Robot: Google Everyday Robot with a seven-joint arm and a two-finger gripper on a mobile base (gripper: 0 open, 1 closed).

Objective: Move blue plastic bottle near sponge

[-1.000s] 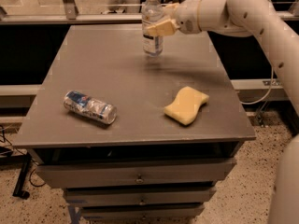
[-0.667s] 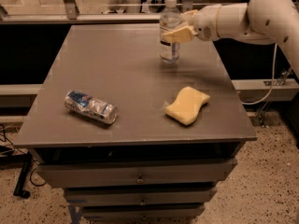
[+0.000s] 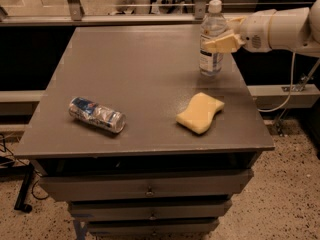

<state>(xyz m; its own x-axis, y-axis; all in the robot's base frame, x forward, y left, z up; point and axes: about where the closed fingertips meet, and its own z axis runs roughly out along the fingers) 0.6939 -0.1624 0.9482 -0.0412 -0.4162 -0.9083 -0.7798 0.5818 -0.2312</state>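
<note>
The blue plastic bottle (image 3: 212, 34), clear with a white cap and white label, stands upright near the table's right edge. Its base is on or just above the surface. My gripper (image 3: 215, 42) reaches in from the right and is shut on the bottle at mid-height; one yellowish finger (image 3: 223, 44) shows in front of it. The pale yellow wavy sponge (image 3: 200, 112) lies flat on the table in front of the bottle, about a hand's width away, apart from it.
A crushed silver-and-blue can (image 3: 97, 115) lies on its side at the front left of the grey table (image 3: 135, 64). The table has drawers below. A metal rail (image 3: 125, 18) runs behind the table. My white arm (image 3: 280, 29) stretches off to the right.
My gripper has carried the bottle to the right and toward the front, from the back middle of the table to a spot just behind the sponge. Sponge and can have not moved.
</note>
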